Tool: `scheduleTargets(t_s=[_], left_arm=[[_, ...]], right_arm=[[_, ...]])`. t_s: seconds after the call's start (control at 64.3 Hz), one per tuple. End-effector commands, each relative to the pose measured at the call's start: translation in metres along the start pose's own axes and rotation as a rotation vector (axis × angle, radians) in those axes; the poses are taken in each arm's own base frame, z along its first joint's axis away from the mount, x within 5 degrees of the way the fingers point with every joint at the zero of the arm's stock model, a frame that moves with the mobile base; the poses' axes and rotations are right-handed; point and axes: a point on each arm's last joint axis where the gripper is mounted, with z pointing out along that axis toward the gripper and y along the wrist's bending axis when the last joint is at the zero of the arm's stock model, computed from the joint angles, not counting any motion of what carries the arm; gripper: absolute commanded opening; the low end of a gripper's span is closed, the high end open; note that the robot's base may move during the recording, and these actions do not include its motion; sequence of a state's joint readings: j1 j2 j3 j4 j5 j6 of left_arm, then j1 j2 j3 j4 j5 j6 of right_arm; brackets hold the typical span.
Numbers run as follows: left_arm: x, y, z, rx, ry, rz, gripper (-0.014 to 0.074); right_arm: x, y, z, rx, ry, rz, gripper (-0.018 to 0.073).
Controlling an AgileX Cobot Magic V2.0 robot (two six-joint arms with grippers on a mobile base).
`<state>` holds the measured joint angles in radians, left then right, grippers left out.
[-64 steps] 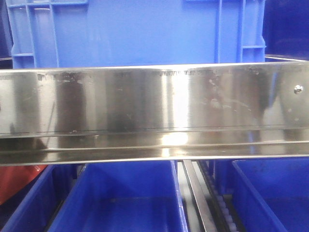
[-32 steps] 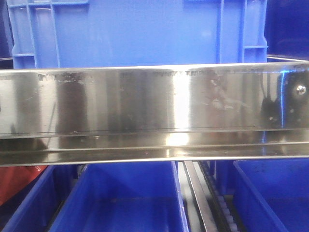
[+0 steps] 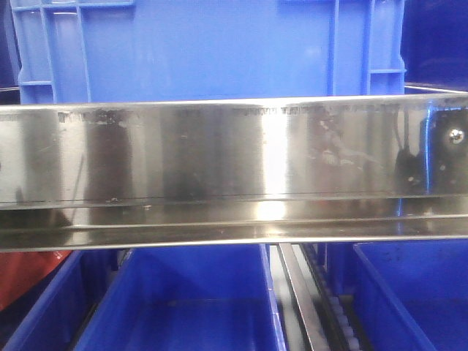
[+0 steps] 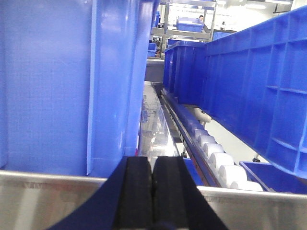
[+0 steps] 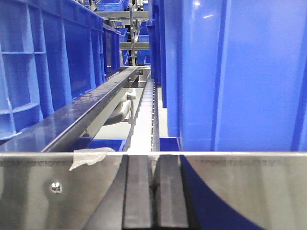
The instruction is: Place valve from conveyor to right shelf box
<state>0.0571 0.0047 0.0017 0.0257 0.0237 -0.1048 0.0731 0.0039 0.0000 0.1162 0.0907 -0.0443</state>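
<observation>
Across the front view runs the shelf's broad steel rail (image 3: 234, 168), mirror-bright, with a screw head (image 3: 455, 135) near its right end. Above the rail stands a large blue crate (image 3: 212, 47); below it sit open blue bins, one under the rail's middle (image 3: 183, 307) and one under its right end (image 3: 417, 292), with a strip of white rollers (image 3: 340, 314) between them. A red patch (image 3: 25, 274) shows below the rail's left end.

Left gripper (image 4: 152, 191): its two black fingers (image 4: 136, 191) are pressed flat together with nothing between them, just above a steel rail (image 4: 48, 201). Beyond that rail a blue crate wall (image 4: 62, 86) rises on the left, a row of blue crates (image 4: 249, 81) on the right, white rollers (image 4: 216, 160) running between.

Right gripper (image 5: 154, 201): fingers (image 5: 138, 196) likewise closed tight on nothing, seen against a steel rail (image 5: 240, 187) with a screw (image 5: 56, 187) and a scrap of tape (image 5: 88, 157) at its upper edge. Beyond, a roller track (image 5: 144, 110) runs between blue crates left (image 5: 43, 62) and right (image 5: 240, 72).

Valve: not seen in any view; neither gripper carries it. Conveyor: not in view.
</observation>
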Motion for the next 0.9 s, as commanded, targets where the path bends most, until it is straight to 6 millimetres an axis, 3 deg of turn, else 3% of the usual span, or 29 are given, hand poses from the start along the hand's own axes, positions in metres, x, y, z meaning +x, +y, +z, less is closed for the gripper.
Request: scheduleTargets(t_s=[0.0,0.886], left_arm=[[-0.0025,-0.0002,-0.0005,0.001,-0.025,-0.009,-0.0111],[-0.0025,-0.0002,-0.0005,0.001,-0.025,-0.009,-0.0111]], right_arm=[[-0.0026,-0.0003,-0.0004,0.005,-0.03,-0.009,-0.0162],[-0.0028,-0.0003,-0.0004,0.005,-0.032,-0.009,-0.0162]])
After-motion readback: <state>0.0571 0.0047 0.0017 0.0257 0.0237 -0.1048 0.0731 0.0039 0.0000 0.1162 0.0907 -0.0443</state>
